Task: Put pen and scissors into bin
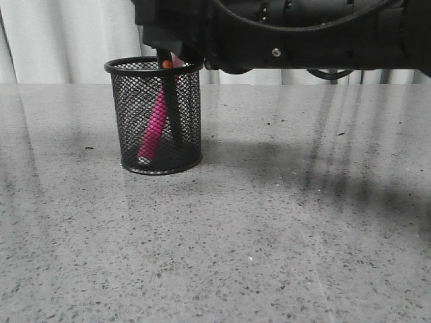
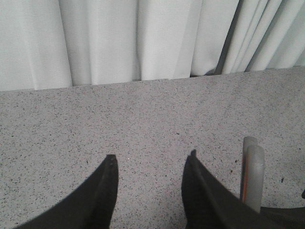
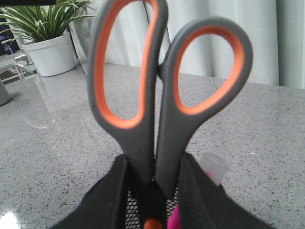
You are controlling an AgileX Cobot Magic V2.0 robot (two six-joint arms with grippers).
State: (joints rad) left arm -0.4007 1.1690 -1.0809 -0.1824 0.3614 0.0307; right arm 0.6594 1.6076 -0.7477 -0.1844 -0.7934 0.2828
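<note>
The black mesh bin (image 1: 128, 121) stands upright on the table at the left of the front view. The magenta pen (image 1: 155, 128) leans inside it, and its pale cap (image 3: 213, 168) shows in the right wrist view. My right gripper (image 3: 153, 162) is directly above the bin and shut on the scissors (image 3: 143, 133) just below their orange-lined handles. The scissors hang upright, with the orange pivot (image 1: 166, 64) at rim height and the dark blades (image 1: 175, 111) inside the bin. My left gripper (image 2: 151, 160) is open and empty over bare table, with no task object between its fingers.
The right arm (image 1: 303, 33) spans the top of the front view. White curtains hang behind the table. A potted plant in a white pot (image 3: 50, 52) stands off to one side. The grey scissor handles show edge-on at the right of the left wrist view.
</note>
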